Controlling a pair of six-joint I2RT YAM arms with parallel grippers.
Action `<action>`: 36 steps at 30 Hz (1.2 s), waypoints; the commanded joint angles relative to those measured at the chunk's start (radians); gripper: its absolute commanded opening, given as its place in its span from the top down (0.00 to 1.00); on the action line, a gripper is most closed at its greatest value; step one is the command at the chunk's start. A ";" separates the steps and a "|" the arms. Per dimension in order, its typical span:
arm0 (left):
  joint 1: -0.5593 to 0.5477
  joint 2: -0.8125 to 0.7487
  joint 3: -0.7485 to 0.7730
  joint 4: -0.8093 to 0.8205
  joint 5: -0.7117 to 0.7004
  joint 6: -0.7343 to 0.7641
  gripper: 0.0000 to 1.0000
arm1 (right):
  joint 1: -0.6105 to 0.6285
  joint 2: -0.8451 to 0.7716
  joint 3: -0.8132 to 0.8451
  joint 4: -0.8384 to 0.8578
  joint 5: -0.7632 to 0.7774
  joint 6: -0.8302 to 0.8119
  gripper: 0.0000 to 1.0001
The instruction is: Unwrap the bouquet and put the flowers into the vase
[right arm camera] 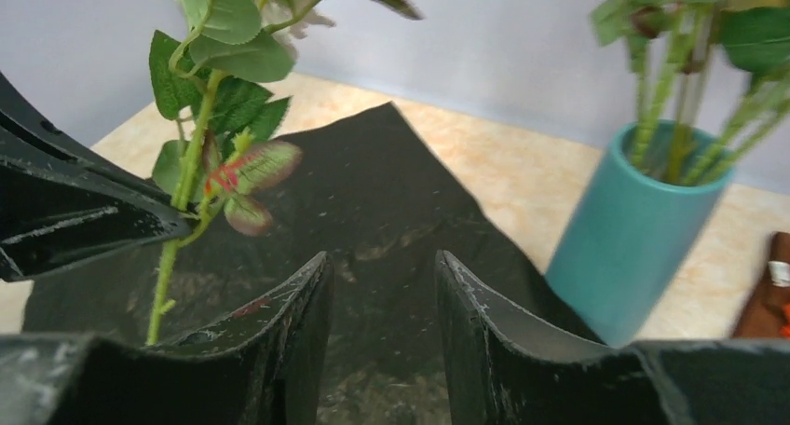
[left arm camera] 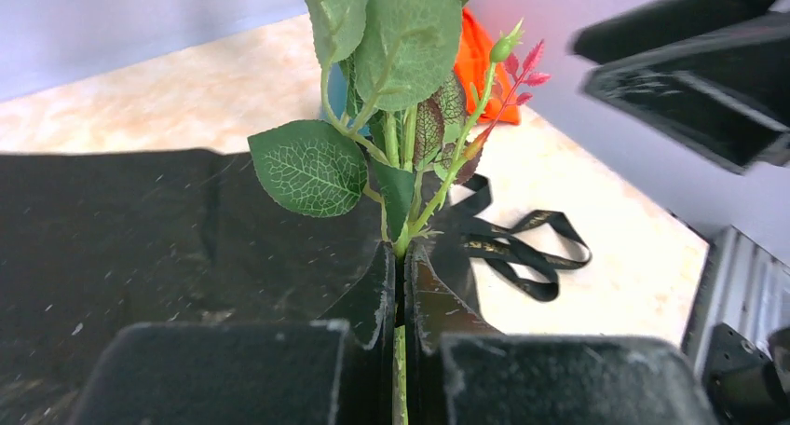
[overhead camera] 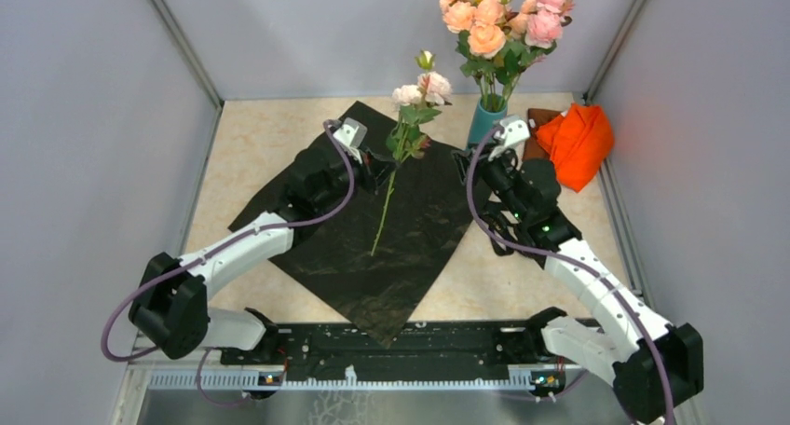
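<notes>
- left arm [overhead camera: 233, 248] stretched forward, angled toward table centre
- left gripper [left arm camera: 401, 262] jaws clamped tight on flower stem [overhead camera: 384, 211]
- right arm [overhead camera: 587, 267] reaching forward, angled inward
- right gripper [right arm camera: 382, 267] jaws parted, gripping nothing, tips facing the left gripper

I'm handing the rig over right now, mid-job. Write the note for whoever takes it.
Grippers: the left gripper is shut on one pale pink rose stem, held over the wrapping sheet. The right gripper is open and empty, near the vase.
Done: the sheet is spread flat, the ribbon is off, and a bunch of flowers stands in the vase.
Left: get the held stem into the vase.
</notes>
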 commanded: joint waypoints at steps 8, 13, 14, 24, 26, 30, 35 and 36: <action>-0.063 0.003 -0.037 0.329 0.117 0.093 1.00 | 0.241 0.176 0.192 -0.124 0.031 -0.016 0.56; -0.085 0.023 -0.013 0.338 0.100 0.095 1.00 | 0.277 0.221 0.203 -0.099 0.033 0.002 0.55; -0.087 0.024 -0.009 0.334 0.098 0.096 1.00 | 0.282 0.230 0.204 -0.097 0.035 0.002 0.55; -0.091 0.011 -0.004 0.302 0.064 0.104 1.00 | 0.324 0.249 0.212 -0.083 0.047 -0.001 0.53; -0.091 0.015 -0.002 0.294 0.048 0.122 1.00 | 0.333 0.230 0.210 -0.090 0.056 -0.008 0.53; -0.092 0.016 -0.004 0.294 0.074 0.105 1.00 | 0.335 0.214 0.204 -0.086 0.090 -0.025 0.55; -0.092 -0.002 -0.017 0.299 0.092 0.077 1.00 | 0.334 0.241 0.207 -0.068 0.082 -0.019 0.66; -0.092 -0.012 -0.018 0.294 0.094 0.076 1.00 | 0.335 0.243 0.206 -0.064 0.082 -0.017 0.73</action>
